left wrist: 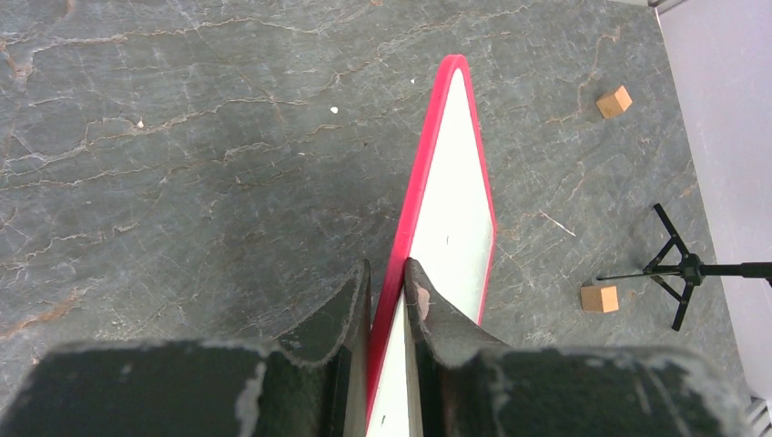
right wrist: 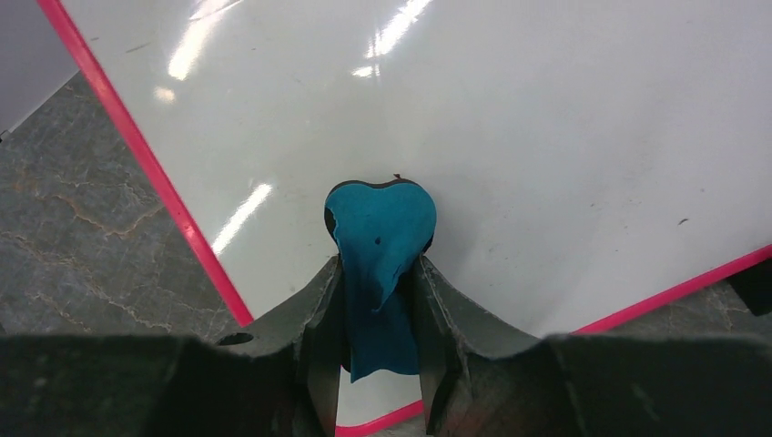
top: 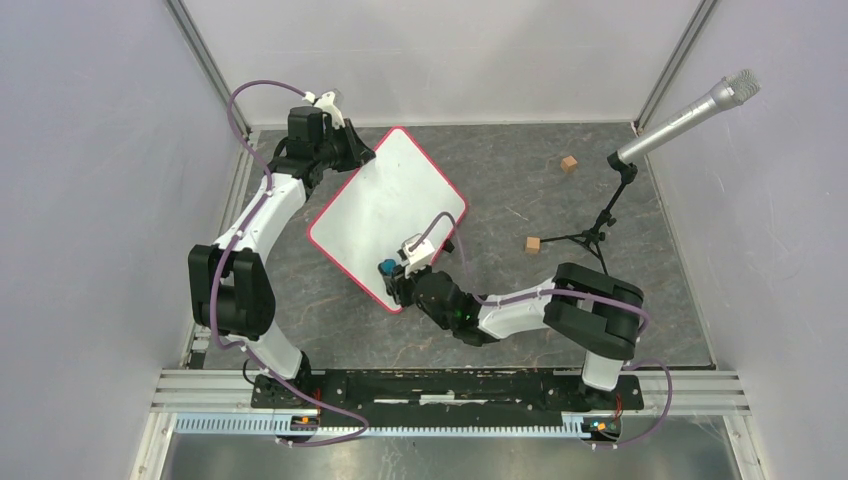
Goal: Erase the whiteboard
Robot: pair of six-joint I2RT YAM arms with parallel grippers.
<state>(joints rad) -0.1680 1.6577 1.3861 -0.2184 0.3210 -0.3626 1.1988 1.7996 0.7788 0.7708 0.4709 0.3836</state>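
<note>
left claw (left wrist: 387, 273) pinched shut on the red rim of the whiteboard (top: 385, 210), tilting it up off the bench (top: 520, 170). right claw (right wrist: 380, 273) closed on teal eraser (right wrist: 382, 218), pressed to the face. Board is thin, stiff and slick, probably light. Rim is the right grip point; wipe gently or it pivots.

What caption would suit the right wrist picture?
The right pincer holds a teal eraser at the whiteboard.
</note>
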